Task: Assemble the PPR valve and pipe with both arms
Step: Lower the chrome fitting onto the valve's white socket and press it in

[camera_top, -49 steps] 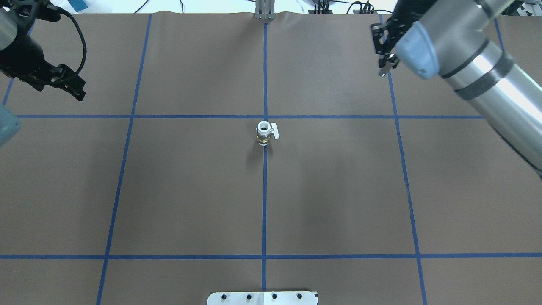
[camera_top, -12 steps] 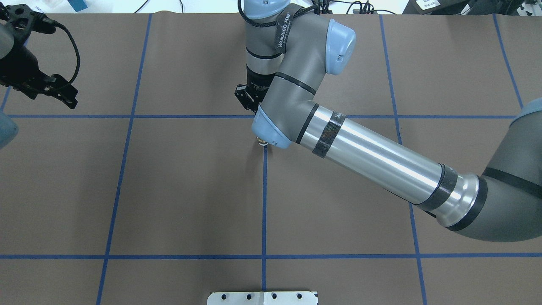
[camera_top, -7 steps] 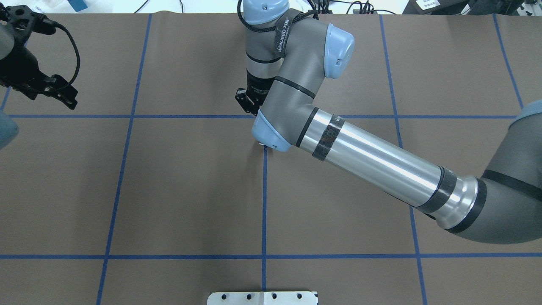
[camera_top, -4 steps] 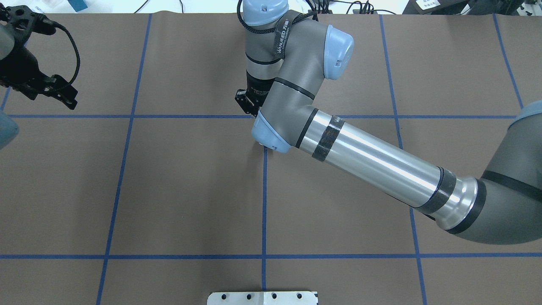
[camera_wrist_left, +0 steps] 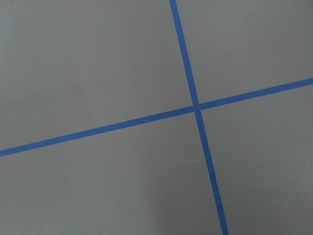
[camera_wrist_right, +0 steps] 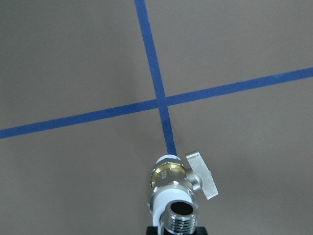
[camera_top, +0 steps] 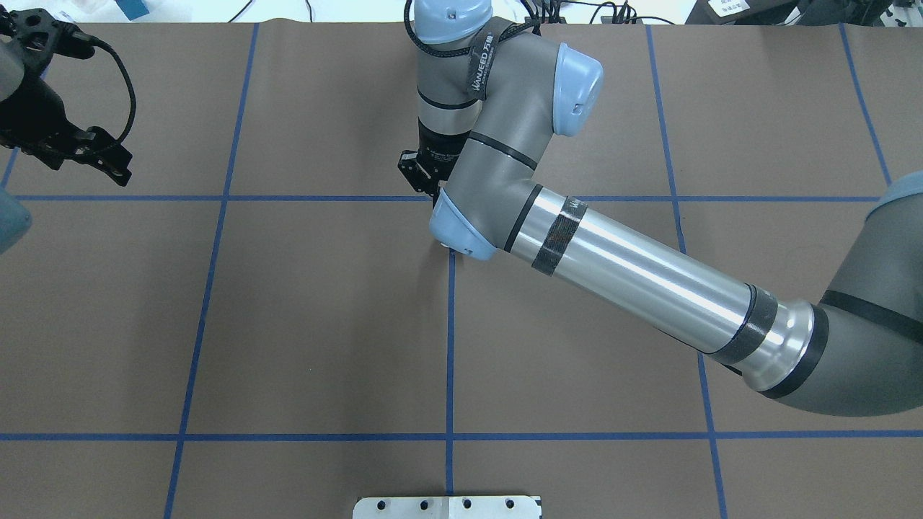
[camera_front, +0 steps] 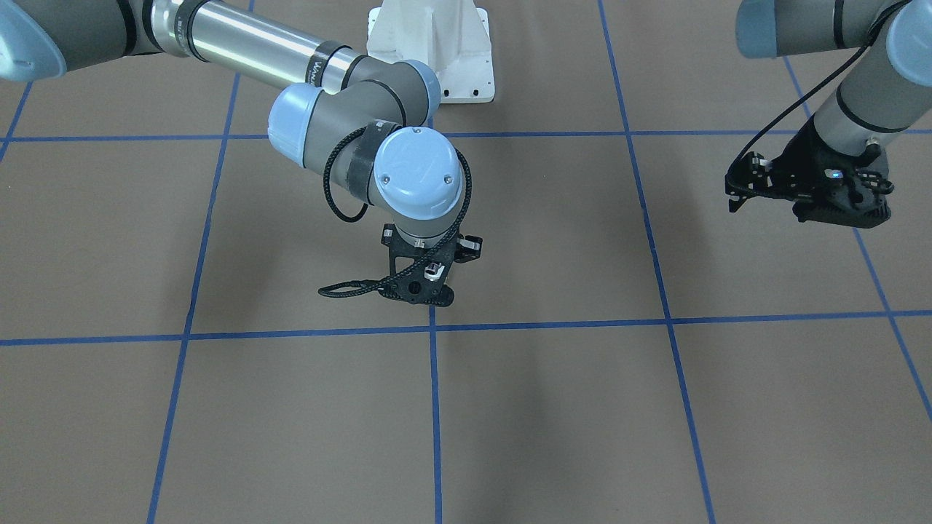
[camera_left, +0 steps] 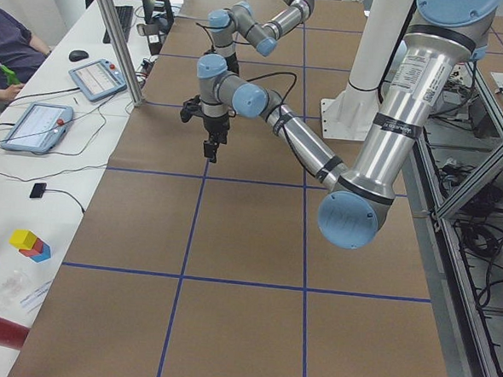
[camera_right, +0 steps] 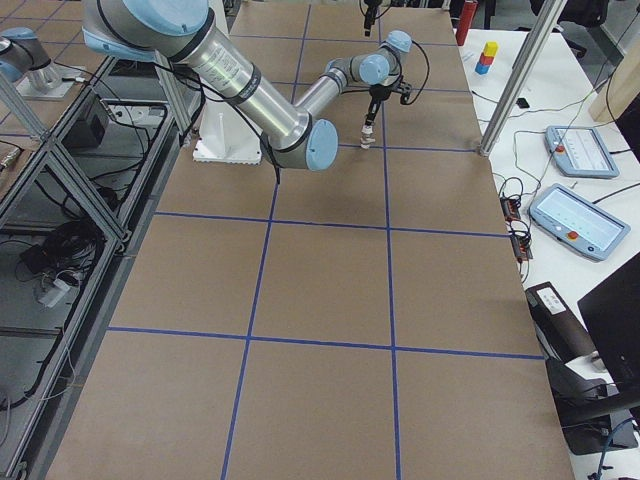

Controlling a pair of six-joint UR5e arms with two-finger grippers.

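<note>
Your right pincer (camera_front: 426,287) holds the pipe (camera_wrist_right: 182,214) just over the valve (camera_wrist_right: 168,174).
From the front, its jaws pinch narrowly on that stub above the valve. Overhead, the right arm (camera_top: 634,281) hides the valve; the left pincer (camera_top: 115,162) sits well apart from it, gap unclear. The wrist camera puts the pipe at the valve's mouth, seemingly off-centre: push down so and it may jam or topple the valve.

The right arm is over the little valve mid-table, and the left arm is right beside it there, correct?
Not quite: the right pincer is over the valve, but the left pincer hangs far off to the side, as the overhead view shows.
</note>
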